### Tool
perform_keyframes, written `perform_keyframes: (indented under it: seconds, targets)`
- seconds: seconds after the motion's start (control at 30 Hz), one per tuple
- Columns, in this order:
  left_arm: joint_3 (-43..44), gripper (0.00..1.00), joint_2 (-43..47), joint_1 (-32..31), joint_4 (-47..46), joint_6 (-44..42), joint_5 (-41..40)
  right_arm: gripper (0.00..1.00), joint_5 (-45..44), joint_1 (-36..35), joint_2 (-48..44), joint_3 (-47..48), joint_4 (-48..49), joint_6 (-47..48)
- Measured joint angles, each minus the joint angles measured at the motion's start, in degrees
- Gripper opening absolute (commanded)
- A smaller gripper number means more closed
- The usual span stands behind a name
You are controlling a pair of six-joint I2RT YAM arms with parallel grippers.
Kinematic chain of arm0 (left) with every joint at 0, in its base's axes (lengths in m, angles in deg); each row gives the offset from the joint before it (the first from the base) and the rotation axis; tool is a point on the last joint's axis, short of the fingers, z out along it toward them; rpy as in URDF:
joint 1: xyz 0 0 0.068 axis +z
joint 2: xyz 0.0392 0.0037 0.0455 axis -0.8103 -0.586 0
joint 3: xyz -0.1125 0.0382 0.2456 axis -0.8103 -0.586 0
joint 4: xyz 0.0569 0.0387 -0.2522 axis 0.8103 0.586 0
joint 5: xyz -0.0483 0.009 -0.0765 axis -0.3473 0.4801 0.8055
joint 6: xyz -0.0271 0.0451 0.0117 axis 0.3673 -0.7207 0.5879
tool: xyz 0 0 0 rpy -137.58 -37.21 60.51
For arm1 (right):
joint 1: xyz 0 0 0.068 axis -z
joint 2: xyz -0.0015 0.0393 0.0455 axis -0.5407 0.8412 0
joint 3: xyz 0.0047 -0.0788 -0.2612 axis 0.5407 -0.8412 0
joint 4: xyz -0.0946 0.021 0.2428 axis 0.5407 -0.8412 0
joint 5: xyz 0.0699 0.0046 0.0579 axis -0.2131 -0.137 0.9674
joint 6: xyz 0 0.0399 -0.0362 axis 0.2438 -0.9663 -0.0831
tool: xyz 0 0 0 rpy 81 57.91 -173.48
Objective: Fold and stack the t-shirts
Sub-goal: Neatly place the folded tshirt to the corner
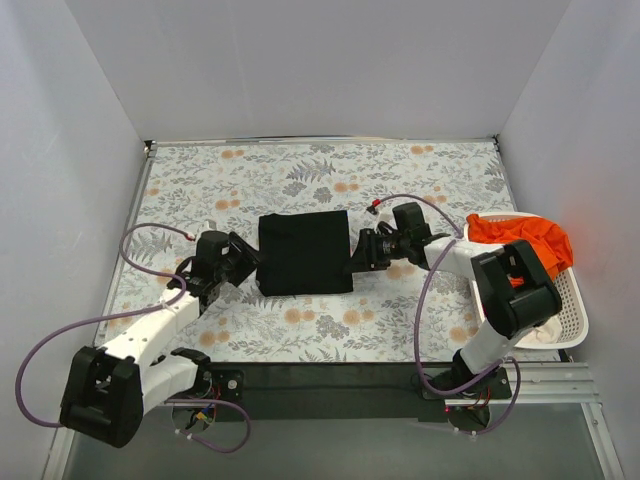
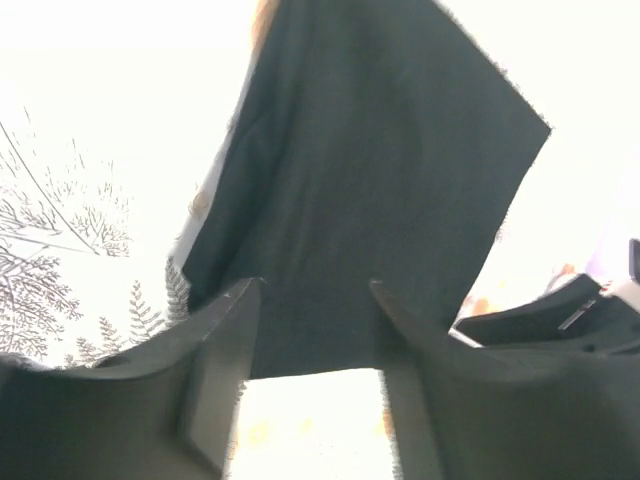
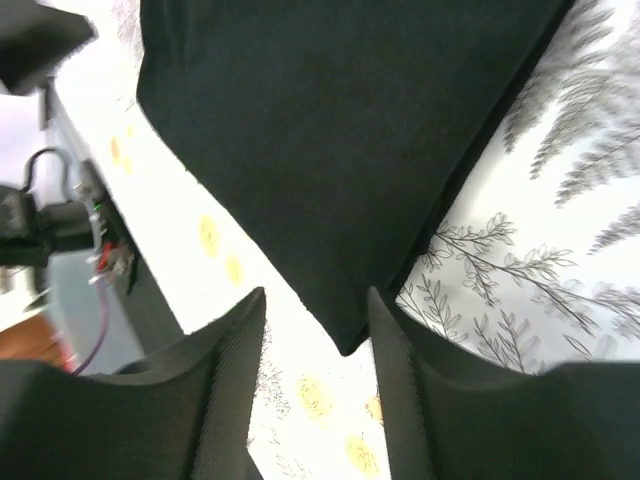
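Observation:
A black t-shirt (image 1: 305, 253) lies folded into a flat rectangle in the middle of the floral table. My left gripper (image 1: 250, 262) is at its left edge, open, and in the left wrist view the black t-shirt (image 2: 370, 180) has its near hem running across between the tips of the left gripper (image 2: 312, 290). My right gripper (image 1: 360, 250) is at the shirt's right edge, also open. In the right wrist view a corner of the black t-shirt (image 3: 340, 150) points into the gap of the right gripper (image 3: 315, 295). An orange t-shirt (image 1: 522, 240) hangs over the basket rim.
A white slatted basket (image 1: 566, 312) stands at the table's right edge, beside the right arm. White walls close in the table at the back and both sides. The floral cloth (image 1: 250, 180) covers the table top.

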Motion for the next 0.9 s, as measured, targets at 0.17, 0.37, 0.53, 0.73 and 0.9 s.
perform_keyframes:
  seconds: [0.17,0.37,0.53,0.73,0.9]
  targets:
    - [6.64,0.70,5.49,0.00,8.09,-7.02,-5.70,0.52,-9.27,-1.62,-6.12,2.54,-6.78,1.44]
    - [12.59,0.73,10.03,0.00,13.60,-15.21,-13.40,0.54,-18.58,-4.39,-6.54,3.58,-10.95,0.02]
    - [12.28,0.73,14.47,0.00,13.97,-19.87,-17.79,0.52,-21.97,-5.53,-1.90,6.21,-13.03,-1.18]
    - [9.77,0.72,15.61,0.02,13.81,-21.46,-17.59,0.49,-22.73,-5.81,4.44,11.47,-13.57,-1.77]
    - [9.57,0.71,16.90,0.02,13.66,-22.45,-17.20,0.41,-21.94,-6.69,8.72,15.47,-13.42,-2.40]
